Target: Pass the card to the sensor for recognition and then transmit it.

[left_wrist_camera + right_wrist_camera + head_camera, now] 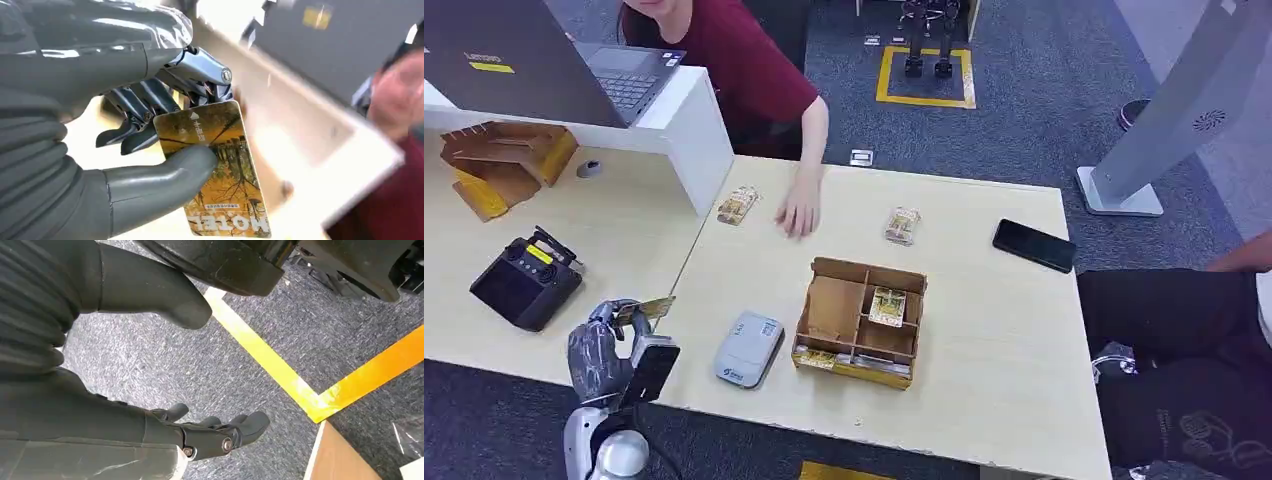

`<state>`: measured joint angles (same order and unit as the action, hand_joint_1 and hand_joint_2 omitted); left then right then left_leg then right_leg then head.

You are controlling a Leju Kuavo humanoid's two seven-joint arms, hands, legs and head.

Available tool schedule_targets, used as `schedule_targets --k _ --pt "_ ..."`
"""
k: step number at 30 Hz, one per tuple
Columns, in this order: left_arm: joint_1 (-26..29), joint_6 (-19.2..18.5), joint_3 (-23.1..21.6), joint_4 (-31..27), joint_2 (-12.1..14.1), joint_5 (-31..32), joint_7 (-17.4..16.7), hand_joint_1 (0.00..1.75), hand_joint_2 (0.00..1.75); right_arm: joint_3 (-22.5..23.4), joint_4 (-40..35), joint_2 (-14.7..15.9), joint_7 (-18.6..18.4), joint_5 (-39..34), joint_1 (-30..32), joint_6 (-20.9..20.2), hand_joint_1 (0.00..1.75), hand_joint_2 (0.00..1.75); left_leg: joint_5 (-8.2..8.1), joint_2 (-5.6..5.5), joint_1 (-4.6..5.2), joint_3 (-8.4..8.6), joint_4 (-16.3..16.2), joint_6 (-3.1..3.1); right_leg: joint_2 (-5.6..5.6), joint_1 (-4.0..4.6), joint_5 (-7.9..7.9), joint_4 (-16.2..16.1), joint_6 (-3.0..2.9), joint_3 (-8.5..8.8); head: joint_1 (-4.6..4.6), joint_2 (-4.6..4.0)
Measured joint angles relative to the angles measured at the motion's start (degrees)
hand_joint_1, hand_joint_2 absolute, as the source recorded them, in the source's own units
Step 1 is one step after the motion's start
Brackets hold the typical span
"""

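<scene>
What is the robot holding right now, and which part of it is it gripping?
The left hand pinches the yellow hotel card near one short end, thumb on its face, fingers behind. The right hand holds nothing.

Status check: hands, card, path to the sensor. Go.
Left hand holds card, thumb on its face. Right hand hangs open over carpet. Grey reader to the right of the left hand, nothing between; person's hand rests farther back.

Yellow hotel card point(220, 165) in left hand point(125, 125)
</scene>
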<state>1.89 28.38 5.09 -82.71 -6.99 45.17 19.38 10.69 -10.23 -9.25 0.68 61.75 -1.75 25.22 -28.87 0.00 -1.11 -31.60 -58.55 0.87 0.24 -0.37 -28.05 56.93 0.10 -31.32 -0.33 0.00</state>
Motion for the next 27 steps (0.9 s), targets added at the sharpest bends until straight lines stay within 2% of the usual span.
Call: schedule_targets --k 3,6,11,15,27 --pt "0.02 -9.51 -2.05 0.20 1.09 -9.62 -3.84 1.75 1.75 0.37 0.00 -0.13 -0.18 0.11 0.15 0.37 0.00 1.75 0.00 0.00 0.00 0.00 0.00 0.00 0.00 0.00 0.00 0.00 0.00 0.00 0.00 0.00" --pt "0.06 -14.18 -3.63 0.35 2.38 -12.69 -6.19 1.75 1.75 0.74 0.00 -0.17 -0.31 0.50 0.20 0.41 0.00 1.75 0.00 0.01 0.00 -0.01 0.00 0.00 0.02 0.00 0.00 0.00 0.00 0.00 0.00 0.00" --pt "0.41 -18.12 -5.81 0.61 4.95 -12.82 -10.03 1.75 1.75 1.38 0.00 -0.20 -0.33 0.85 0.21 0.44 0.00 1.75 0.00 0.01 0.00 -0.01 0.00 0.00 0.01 0.00 0.00 0.00 0.00 -0.01 0.00 0.00" --pt "0.88 -21.28 -7.45 0.92 6.73 -14.22 -11.17 1.75 1.75 1.66 0.00 -0.20 -0.33 1.20 0.24 0.44 0.00 1.75 0.00 0.01 0.00 -0.01 0.00 0.00 0.02 0.00 0.00 0.00 0.00 -0.02 0.00 0.00" --pt "1.39 -23.71 -12.36 0.90 10.20 -13.21 -12.85 1.75 1.75 2.73 0.00 -0.33 -0.39 1.40 0.35 0.55 0.00 1.75 0.00 0.00 0.00 -0.01 0.00 0.00 0.01 0.00 0.00 0.00 0.00 0.00 0.00 0.00"
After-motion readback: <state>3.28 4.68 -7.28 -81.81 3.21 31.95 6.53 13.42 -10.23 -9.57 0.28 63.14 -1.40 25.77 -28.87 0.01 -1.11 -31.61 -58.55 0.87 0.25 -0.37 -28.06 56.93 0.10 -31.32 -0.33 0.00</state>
